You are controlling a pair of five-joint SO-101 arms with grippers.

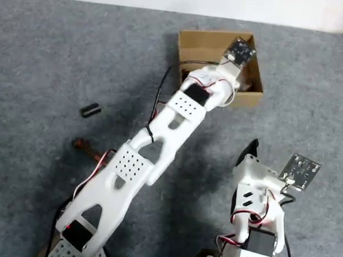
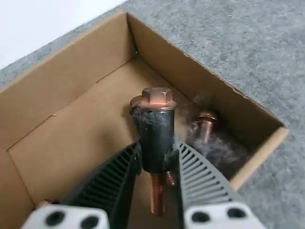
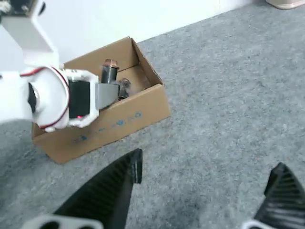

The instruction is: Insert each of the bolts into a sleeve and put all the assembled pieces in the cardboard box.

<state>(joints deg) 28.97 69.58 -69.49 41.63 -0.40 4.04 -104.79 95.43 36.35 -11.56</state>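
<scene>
Left hand clamps a black cylindrical sleeve holding a copper hex bolt over the brown cardboard box. A second assembly lies inside. Right hand gapes empty near the box. A loose sleeve and a loose bolt lie well apart from it.

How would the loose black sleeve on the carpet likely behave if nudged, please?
The sleeve is a short cylinder on its side, so it would probably roll, though the fuzzy carpet may slow it. It seems rigid: a matching sleeve holds shape in the left gripper.
</scene>
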